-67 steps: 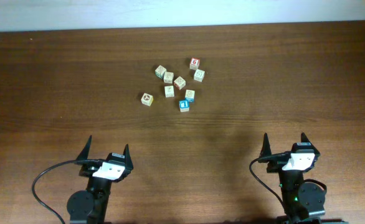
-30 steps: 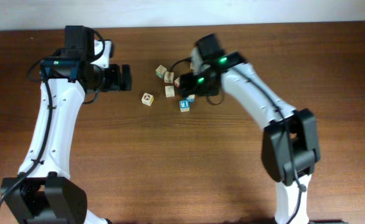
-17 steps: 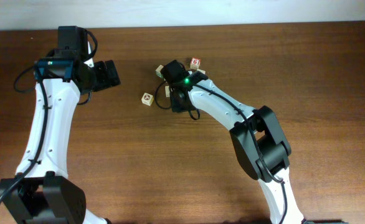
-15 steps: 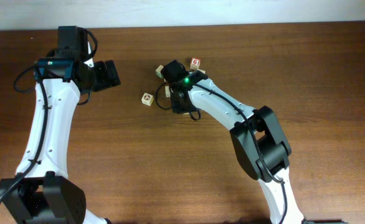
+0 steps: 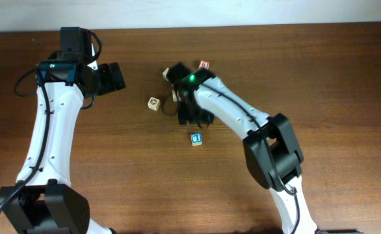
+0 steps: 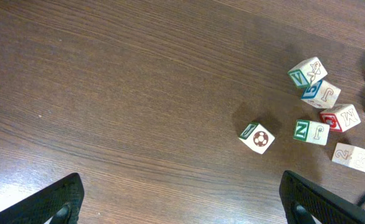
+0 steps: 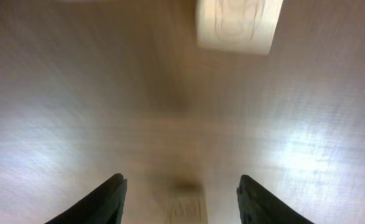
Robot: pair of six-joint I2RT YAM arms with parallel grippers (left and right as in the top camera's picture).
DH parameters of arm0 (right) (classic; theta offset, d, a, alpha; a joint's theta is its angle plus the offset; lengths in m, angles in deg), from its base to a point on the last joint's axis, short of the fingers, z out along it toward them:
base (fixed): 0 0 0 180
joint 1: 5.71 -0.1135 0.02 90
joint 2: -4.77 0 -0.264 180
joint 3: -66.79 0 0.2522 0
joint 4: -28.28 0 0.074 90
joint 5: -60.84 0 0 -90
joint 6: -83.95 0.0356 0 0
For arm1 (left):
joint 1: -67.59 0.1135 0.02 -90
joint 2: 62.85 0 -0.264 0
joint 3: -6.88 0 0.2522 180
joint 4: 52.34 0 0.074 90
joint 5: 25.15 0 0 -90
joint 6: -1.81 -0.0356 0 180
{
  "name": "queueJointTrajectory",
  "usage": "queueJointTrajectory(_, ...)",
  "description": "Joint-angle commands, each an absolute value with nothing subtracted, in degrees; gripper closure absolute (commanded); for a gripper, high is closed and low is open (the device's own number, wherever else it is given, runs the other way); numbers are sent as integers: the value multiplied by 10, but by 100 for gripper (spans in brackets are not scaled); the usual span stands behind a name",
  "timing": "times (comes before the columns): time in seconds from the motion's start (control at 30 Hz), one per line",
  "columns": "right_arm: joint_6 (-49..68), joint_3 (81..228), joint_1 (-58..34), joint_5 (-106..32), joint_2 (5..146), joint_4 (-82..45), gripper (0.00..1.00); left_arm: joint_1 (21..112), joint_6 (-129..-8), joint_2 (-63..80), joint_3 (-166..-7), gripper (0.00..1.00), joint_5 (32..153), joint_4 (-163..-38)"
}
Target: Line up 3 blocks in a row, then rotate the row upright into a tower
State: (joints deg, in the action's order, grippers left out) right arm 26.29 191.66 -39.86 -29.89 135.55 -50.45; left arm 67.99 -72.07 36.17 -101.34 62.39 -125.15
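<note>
Right end effector [image 7: 181,182] hangs low over the tabletop [image 5: 320,78], its two fingers [image 7: 114,193] standing apart with nothing between them, as far as the blurred wrist view lets me judge. What matters for the next move is that the blue-and-white block [image 5: 196,138] lies alone just on the near side of it. The other blocks [image 6: 352,157] huddle farther back, partly under this arm [image 5: 229,107]. Being a cube, the lone block has no long side to favour. This arm is plainly the nearer one. It reaches from the near right up to the far middle, with the wrist bent down. Left end effector [image 6: 181,186], wide open and empty, hovers well off to the left.
</note>
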Motion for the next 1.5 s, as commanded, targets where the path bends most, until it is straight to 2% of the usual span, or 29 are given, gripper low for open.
queueJointTrajectory(0.0, 225, 1938, -361, -272, 1349, -436, 41, 680, -715, 365, -1022, 1, 616, -1252)
queueJointTrajectory(0.17, 195, 1933, -344, -226, 1376, -354, 41, 680, -715, 365, -1022, 1, 616, -1252)
queueJointTrajectory(0.3, 179, 1930, -346, -240, 1409, -358, 48, 680, -715, 365, -1022, 1, 616, -1252)
queueJointTrajectory(0.4, 179, 1930, -345, -240, 1411, -358, 66, 680, -715, 365, -1022, 1, 616, -1252)
queueJointTrajectory(0.43, 180, 1930, -346, -240, 1411, -362, 76, 680, -715, 365, -1022, 1, 616, -1252)
queueJointTrajectory(0.53, 180, 1931, -346, -247, 1408, -380, 88, 680, -715, 365, -1022, 1, 616, -1252)
queueJointTrajectory(0.6, 180, 1948, -345, -257, 1378, -438, 93, 680, -715, 365, -1022, 1, 616, -1252)
queueJointTrajectory(0.7, 180, 1965, -345, -286, 1299, -526, 92, 680, -715, 365, -1022, 1, 616, -1252)
queueJointTrajectory(0.73, 180, 1965, -345, -285, 1282, -553, 88, 680, -715, 365, -1022, 1, 616, -1252)
queueJointTrajectory(0.8, 180, 1950, -347, -292, 1280, -588, 88, 680, -715, 365, -1022, 1, 616, -1252)
queueJointTrajectory(0.87, 182, 1906, -351, -292, 1280, -585, 88, 680, -715, 365, -1022, 1, 616, -1252)
queueJointTrajectory(1.13, 184, 1744, -369, -333, 1280, -441, 87, 680, -715, 365, -1022, 1, 616, -1252)
queueJointTrajectory(1.27, 184, 1732, -373, -337, 1280, -435, 75, 680, -715, 365, -1022, 1, 616, -1252)
queueJointTrajectory(1.33, 184, 1741, -371, -342, 1280, -442, 63, 680, -715, 365, -1022, 1, 616, -1252)
queueJointTrajectory(1.47, 155, 1851, -353, -341, 1280, -498, 49, 680, -715, 365, -1022, 1, 616, -1252)
